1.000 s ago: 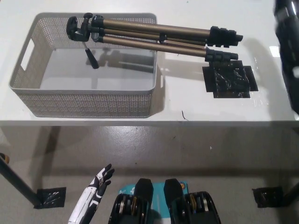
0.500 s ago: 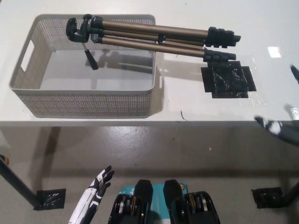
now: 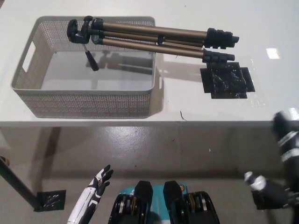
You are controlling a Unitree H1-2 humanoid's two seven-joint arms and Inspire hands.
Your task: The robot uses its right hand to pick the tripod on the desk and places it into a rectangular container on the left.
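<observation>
Tripod (image 3: 149, 38) rests across my basket (image 3: 84, 100) rim, too long to drop in; right robot hand (image 3: 285, 140) blurred, can't tell its state; left robot hand (image 3: 96, 186) hangs released.

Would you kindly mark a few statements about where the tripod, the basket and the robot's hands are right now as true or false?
1. The tripod lies wholly inside the basket. False: its head is over the basket, its legs stick out across the right rim.
2. The right hand holds the tripod. False: it is off the desk, at lower right.
3. The left hand rests low, below the desk edge. True.
4. A black tape patch lies right of the basket. True.
</observation>
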